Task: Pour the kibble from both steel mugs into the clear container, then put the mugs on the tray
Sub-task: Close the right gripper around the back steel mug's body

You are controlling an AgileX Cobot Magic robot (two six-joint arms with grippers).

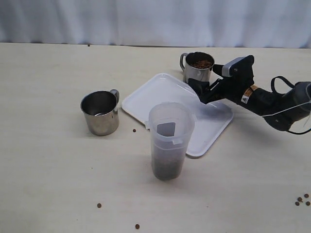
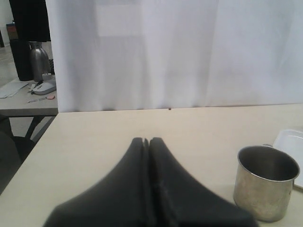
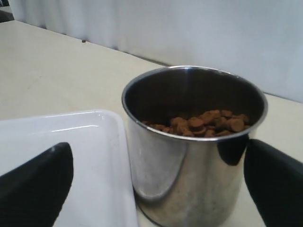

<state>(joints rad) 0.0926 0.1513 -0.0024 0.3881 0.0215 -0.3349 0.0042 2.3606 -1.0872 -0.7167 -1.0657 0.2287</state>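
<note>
Fingers (image 3: 40, 184) of the right gripper (image 3: 156, 189) stand spread astride the kibble-filled steel mug (image 1: 198, 67), far right beyond the tray (image 1: 160, 92), seemingly not yet touching. Close squarely on its wall and keep it upright. The left gripper (image 2: 149, 156) is clenched, empty.

No legible text in any view. Exterior view, right of centre: small orange-white sticker (image 1: 248, 95) with dark triangle mark on right arm (image 1: 272, 103), lettering too small to read. Centre: pale patch on clear container (image 1: 167, 155), can't tell whether there is any label or print.
</note>
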